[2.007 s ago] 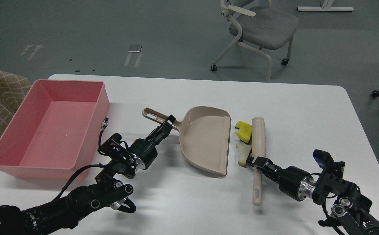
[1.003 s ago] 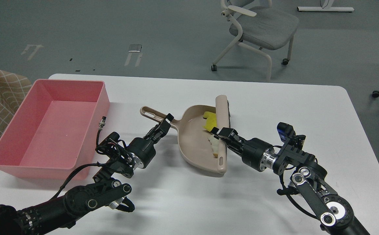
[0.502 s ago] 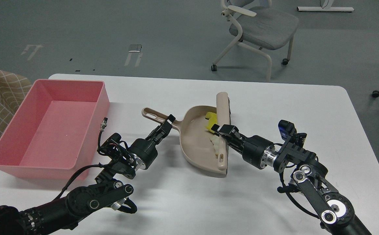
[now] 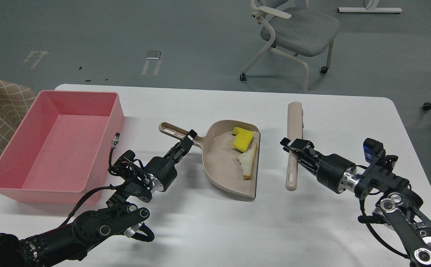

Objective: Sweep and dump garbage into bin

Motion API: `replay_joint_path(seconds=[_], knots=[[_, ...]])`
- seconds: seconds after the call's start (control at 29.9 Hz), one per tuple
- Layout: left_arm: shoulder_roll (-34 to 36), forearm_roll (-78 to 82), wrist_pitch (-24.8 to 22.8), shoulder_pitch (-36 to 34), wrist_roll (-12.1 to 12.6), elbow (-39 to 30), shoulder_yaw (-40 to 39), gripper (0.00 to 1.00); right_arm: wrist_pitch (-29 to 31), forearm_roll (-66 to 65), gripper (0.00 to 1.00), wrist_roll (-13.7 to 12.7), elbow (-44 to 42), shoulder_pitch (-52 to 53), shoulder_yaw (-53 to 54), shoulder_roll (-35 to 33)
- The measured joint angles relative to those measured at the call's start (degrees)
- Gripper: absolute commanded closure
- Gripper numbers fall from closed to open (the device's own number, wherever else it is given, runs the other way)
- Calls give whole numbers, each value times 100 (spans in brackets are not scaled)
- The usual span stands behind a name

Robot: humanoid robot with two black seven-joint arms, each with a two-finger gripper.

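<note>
Sweeping looks done: sponge (image 4: 242, 139) and bread (image 4: 248, 161) lie in the dustpan (image 4: 223, 168), left gripper (image 4: 186, 141) pinching its handle, right gripper (image 4: 293, 146) pinching the brush (image 4: 294, 129); next, tip them into the pink bin (image 4: 100, 159) at the table's left edge.

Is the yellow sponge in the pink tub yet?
No, the yellow sponge lies in the beige dustpan beside the bread slice, and the pink tub holds neither.

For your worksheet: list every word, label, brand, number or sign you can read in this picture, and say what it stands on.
None can be read.
The pink bin, dustpan, brush, sponge and bread show no print.
The pale floor markings beyond the table form no legible characters.
</note>
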Motion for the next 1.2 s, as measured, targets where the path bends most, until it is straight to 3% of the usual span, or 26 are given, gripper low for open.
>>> replay_joint_path(seconds=[0.3,1.2], knots=[[-35,-342,-30,-112,20,-6,-30,100,3,140,75,9,273,-447,199,-434],[-272,-975,-113,-219,94,-139,-96,100,3,119,75,15,297,-694,196,-447]])
